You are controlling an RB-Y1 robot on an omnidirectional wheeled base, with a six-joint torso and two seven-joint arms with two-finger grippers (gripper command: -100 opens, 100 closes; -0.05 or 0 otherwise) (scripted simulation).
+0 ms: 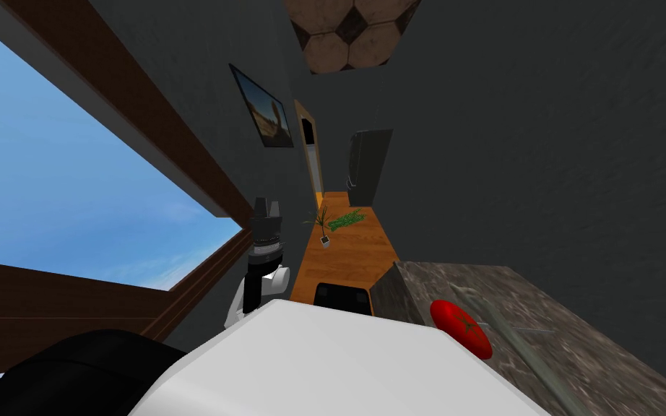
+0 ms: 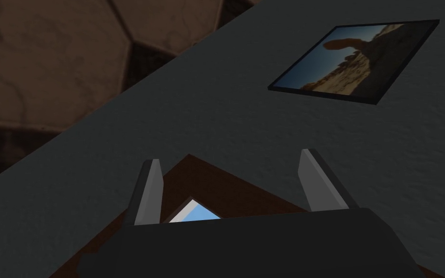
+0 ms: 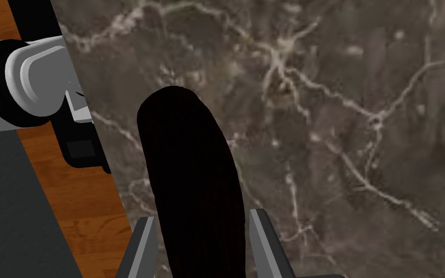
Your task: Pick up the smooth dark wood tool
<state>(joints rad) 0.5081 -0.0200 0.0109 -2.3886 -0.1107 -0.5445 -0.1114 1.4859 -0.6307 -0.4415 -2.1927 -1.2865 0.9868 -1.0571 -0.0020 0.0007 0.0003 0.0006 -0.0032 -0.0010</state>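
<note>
A smooth, near-black elongated tool stands between the two fingers of my right gripper, which press its sides. It reaches out past the fingertips over a brown marble counter. I cannot tell whether it touches the counter. My left gripper is raised beside the window at the left, open with nothing between its fingers.
On the marble counter at the right lie a red tomato and a long grey utensil. Orange wood floor runs ahead, with a small potted plant and a green item. Dark walls close both sides.
</note>
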